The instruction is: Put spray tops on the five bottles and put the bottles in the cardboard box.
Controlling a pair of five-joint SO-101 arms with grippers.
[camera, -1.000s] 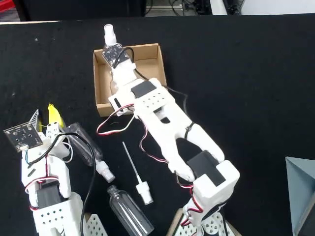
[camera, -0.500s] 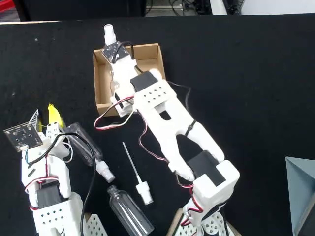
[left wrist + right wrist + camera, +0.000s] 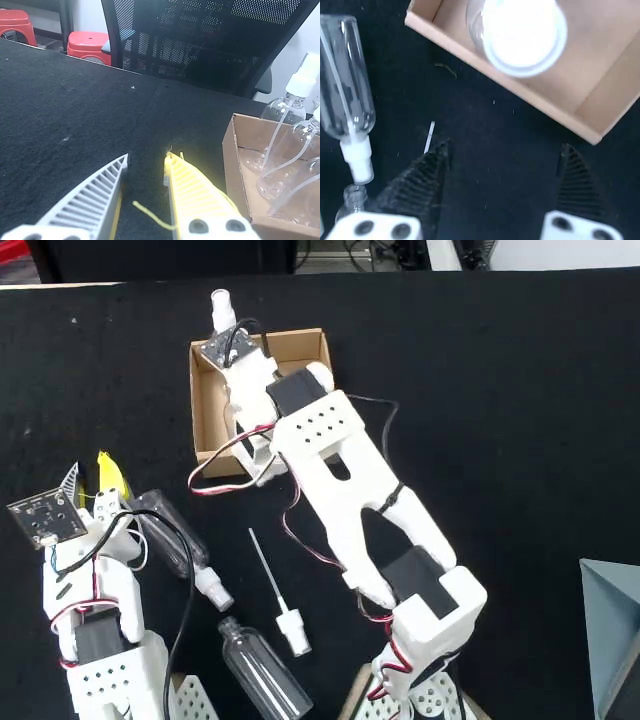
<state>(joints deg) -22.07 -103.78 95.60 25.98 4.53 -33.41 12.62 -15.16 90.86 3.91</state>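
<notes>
Right claw (image 3: 506, 146) gapes beside the cardboard box (image 3: 545, 102).

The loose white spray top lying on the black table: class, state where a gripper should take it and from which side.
Probably grip the loose white spray top by its chunky head, coming straight down and closing across its width. It lies flat, and its thin dip tube looks too slender to hold firmly.

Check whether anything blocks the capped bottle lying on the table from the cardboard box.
Nothing lies on the table between the capped bottle and the cardboard box. The right arm hangs over the box, though, its gripper open beside the box wall.
</notes>
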